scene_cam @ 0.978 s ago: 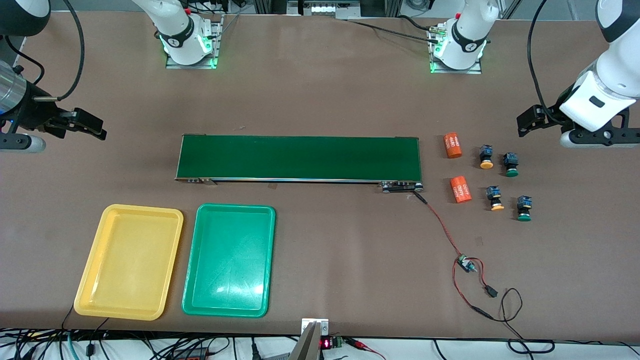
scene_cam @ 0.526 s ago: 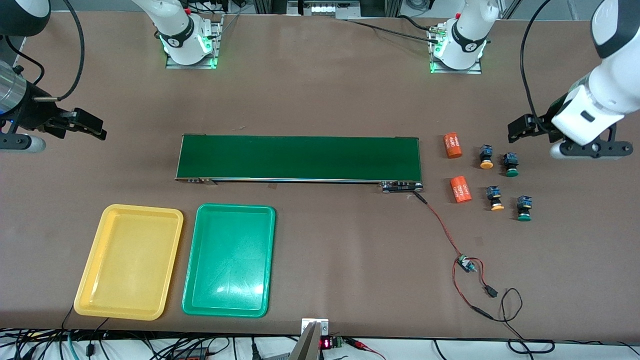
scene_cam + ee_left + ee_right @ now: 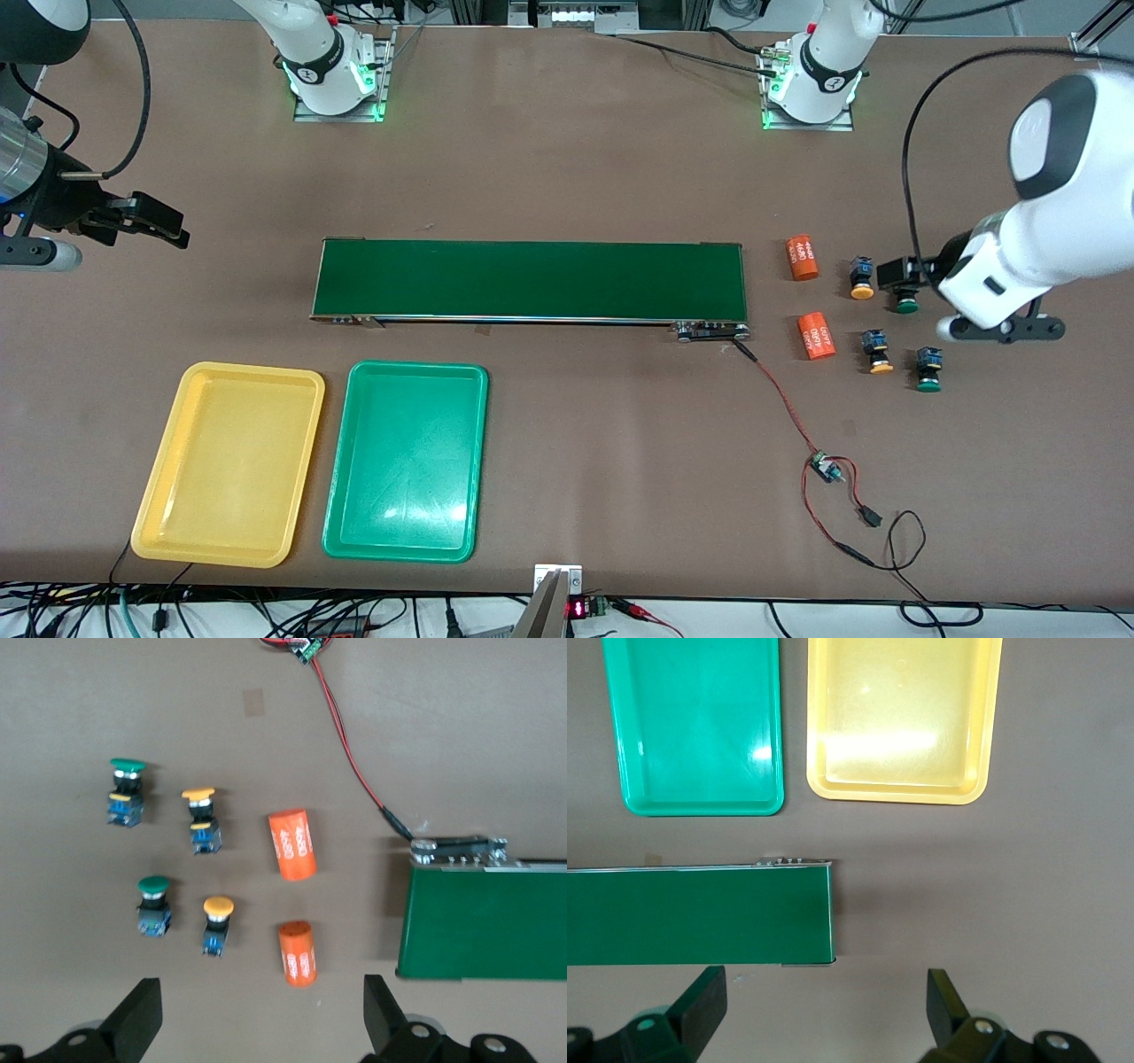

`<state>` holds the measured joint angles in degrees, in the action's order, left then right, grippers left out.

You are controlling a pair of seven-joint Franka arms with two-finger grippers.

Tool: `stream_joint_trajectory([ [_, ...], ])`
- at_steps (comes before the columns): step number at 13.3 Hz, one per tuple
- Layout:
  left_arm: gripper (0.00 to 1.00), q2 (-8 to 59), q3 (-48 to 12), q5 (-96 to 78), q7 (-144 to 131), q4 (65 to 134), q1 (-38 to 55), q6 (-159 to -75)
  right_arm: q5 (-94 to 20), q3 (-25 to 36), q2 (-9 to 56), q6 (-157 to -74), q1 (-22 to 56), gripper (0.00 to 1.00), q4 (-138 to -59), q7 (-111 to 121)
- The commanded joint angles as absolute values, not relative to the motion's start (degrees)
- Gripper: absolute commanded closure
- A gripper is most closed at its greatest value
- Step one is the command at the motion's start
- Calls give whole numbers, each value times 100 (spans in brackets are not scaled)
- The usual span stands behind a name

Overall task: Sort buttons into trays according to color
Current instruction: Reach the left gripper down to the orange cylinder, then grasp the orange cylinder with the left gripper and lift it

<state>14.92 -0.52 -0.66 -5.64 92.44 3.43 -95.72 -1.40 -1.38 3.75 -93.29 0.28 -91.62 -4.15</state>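
Four buttons lie past the conveyor's end, toward the left arm's end of the table: two orange-capped [image 3: 861,278] [image 3: 878,351] and two green-capped [image 3: 905,306] [image 3: 928,369]. The left wrist view shows the green ones [image 3: 127,793] [image 3: 153,904] and the orange ones [image 3: 202,818] [image 3: 216,921]. My left gripper [image 3: 898,271] [image 3: 260,1026] is open and empty, up in the air over the button group, partly covering one green button. The yellow tray [image 3: 229,462] [image 3: 904,718] and green tray [image 3: 406,461] [image 3: 700,722] are empty. My right gripper [image 3: 151,221] [image 3: 824,1010] waits open and empty.
Two orange cylinders marked 4680 [image 3: 803,257] [image 3: 816,335] lie between the buttons and the long dark-green conveyor belt [image 3: 532,279] [image 3: 483,920] [image 3: 700,914]. A red-and-black wire with a small board [image 3: 826,467] runs from the belt's end toward the front camera.
My left arm has swung in from the table's edge and come over the button group, gripper open. The right arm and all objects have stayed still.
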Motion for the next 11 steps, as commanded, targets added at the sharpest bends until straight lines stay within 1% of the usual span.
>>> stream_joint_trajectory([
  [1,0,1582,-62,-132,-833,9840,395,-10357,-158,-141,360,-9396,35,0,-9229,-475],
  [3,0,1556,-105,-132,-879,10684,448,-11473,-158,-141,352,-9369,26,0,-9229,-475],
  [4,0,1556,-105,-132,-888,10992,483,-11844,-158,-141,352,-9369,35,0,-9237,-475],
  [5,3,1582,-105,-132,-888,11230,483,-12222,-158,-141,352,-9352,26,0,-9237,-475],
  [7,3,1634,-97,-123,-879,11871,631,-13292,-158,-132,352,-9343,18,0,-9237,-457],
  [11,4,2117,-97,-123,-861,12558,650,-15034,-158,-132,352,-9334,18,0,-9237,-457],
])
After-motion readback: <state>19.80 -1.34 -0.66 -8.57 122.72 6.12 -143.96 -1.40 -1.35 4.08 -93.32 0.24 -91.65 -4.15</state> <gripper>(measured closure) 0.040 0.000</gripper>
